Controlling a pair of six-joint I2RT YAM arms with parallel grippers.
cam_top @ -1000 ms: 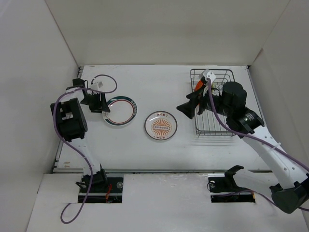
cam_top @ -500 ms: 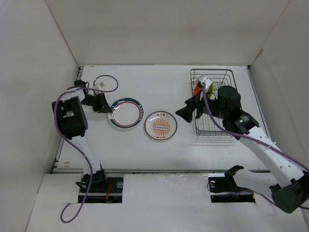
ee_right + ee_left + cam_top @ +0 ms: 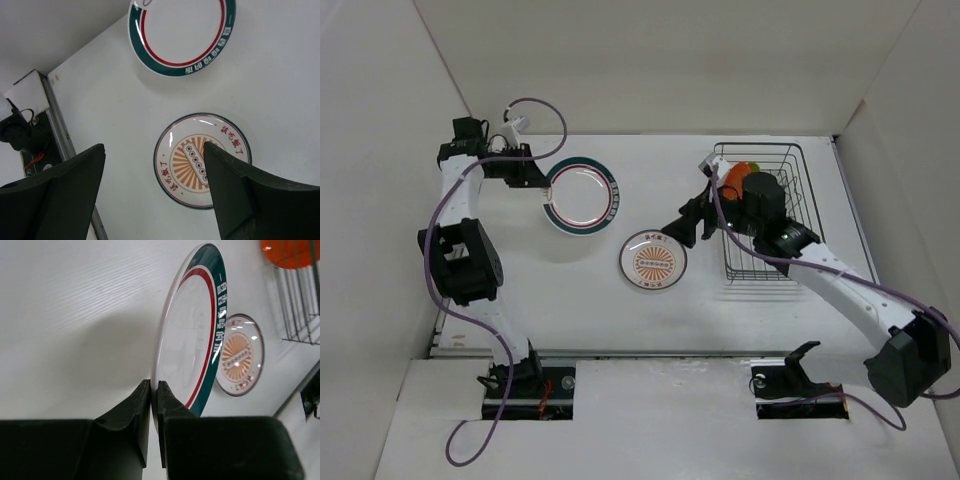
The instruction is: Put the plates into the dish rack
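Observation:
My left gripper [image 3: 537,173] is shut on the left rim of the white plate with the dark green-and-red rim [image 3: 582,194], holding it tilted above the back left of the table. In the left wrist view that plate [image 3: 192,340] stands edge-on, pinched between my fingertips [image 3: 145,395]. The sunburst plate [image 3: 653,260] lies flat mid-table. My right gripper [image 3: 682,228] hovers open just up and right of it; its wrist view shows the sunburst plate [image 3: 185,165] between the spread fingers. The black wire dish rack [image 3: 767,275] sits at the right, with an orange plate [image 3: 734,176] upright at its far end.
White walls close in the table on the left, back and right. A purple cable [image 3: 535,104] loops above the left arm. The right arm's body partly covers the rack. A metal rail [image 3: 57,125] runs along the table's edge.
My left gripper shut on the green-and-red rimmed plate, lifted it and carried it toward the back. My right arm swung left, out from over the rack toward the sunburst plate, still open.

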